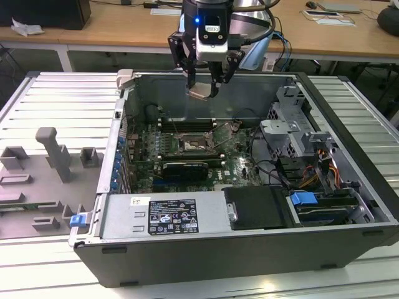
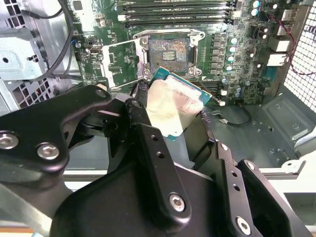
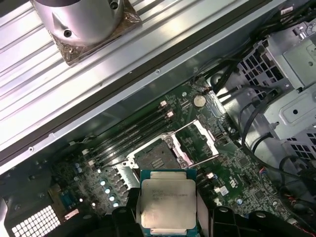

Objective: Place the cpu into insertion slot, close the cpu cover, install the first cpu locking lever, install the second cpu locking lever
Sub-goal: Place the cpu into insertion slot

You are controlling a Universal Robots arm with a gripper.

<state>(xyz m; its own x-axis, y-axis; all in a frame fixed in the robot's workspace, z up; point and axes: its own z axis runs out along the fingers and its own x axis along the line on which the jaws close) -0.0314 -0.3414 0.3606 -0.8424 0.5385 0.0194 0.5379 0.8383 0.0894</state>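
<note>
Exterior view: the gripper [image 1: 202, 87] hangs above the open computer case [image 1: 187, 255], its fingers clamped on the cpu [image 1: 201, 93], which sits tilted and well clear of the motherboard [image 1: 187, 134]. The case lies on its side on a ribbed metal table [image 1: 56, 99]. Just beside it, on the exterior view's left, stands a grey fixture tray [image 1: 43, 168]. Wooden desks [image 1: 124, 31] run across the room behind. Below the gripper the insertion slot [image 1: 195, 144] lies bare, with the cpu cover [image 1: 226, 132] raised just beside it. A long black card [image 1: 184, 168] sits nearer the camera, behind the labelled power supply [image 1: 162, 215].

Second wrist view: the black fingers [image 2: 140, 118] pinch the cpu [image 2: 170, 103] by its edges, pale metal face up and tilted. Beyond it the slot [image 2: 168, 49] is open, the silvery cover [image 2: 121, 61] folded out flat to one side, and memory slots [image 2: 173, 7] lie past the socket.

First wrist view: the cpu [image 3: 168, 205] is held between the fingers [image 3: 126, 219], above the board and apart from the uncovered slot [image 3: 153, 158]. The cover [image 3: 197, 140] stands open next to it. The silver arm base [image 3: 81, 19] is bolted to the ribbed table outside the case wall.
</note>
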